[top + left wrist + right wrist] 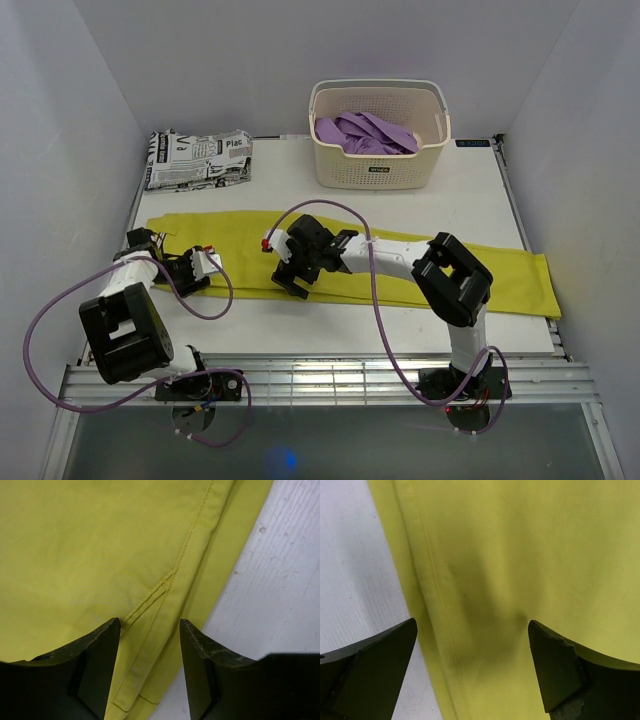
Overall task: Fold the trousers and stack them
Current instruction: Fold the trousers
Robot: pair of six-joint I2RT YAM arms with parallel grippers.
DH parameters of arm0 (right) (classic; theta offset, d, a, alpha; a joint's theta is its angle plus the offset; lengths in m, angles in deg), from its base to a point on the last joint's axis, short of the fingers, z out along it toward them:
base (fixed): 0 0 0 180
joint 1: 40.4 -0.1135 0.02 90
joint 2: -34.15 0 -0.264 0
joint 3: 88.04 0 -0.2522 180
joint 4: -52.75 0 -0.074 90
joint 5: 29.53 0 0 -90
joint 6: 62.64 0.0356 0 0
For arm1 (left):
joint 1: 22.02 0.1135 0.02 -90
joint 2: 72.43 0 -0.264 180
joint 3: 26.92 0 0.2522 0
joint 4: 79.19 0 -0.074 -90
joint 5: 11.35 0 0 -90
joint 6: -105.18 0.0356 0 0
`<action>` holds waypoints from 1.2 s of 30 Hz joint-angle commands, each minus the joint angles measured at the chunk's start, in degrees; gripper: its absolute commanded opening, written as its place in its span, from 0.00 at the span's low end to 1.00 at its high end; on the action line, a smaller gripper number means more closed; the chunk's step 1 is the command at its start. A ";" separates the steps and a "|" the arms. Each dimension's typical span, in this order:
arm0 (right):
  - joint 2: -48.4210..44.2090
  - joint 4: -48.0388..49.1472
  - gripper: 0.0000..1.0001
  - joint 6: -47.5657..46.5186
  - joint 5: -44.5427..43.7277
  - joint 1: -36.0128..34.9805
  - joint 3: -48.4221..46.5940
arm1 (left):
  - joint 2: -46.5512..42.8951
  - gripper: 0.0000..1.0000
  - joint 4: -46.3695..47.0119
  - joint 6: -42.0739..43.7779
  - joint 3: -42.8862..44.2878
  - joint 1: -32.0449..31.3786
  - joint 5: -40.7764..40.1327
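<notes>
Grippers both released, nothing pinched. Left gripper [150, 625] hangs with jaws apart over a stitched seam close to an edge of the trousers [240, 232]. Right gripper [472, 625] stands wider, straddling the cloth's edge, one finger over bare table [470, 190]. Trousers lie flat, full length across the table, well short of the basket [380, 170]. Likely reason: paired grabs for a fold.

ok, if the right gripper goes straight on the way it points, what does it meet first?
The trousers: the right gripper, jaws open, points down at the yellow cloth just inside its seamed edge. Distance unclear.
</notes>
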 commanded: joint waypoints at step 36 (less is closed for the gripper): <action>8.19 9.74 0.90 4.31 -15.49 -9.44 -10.74 | -0.71 0.00 -2.97 -1.16 4.15 -2.46 4.18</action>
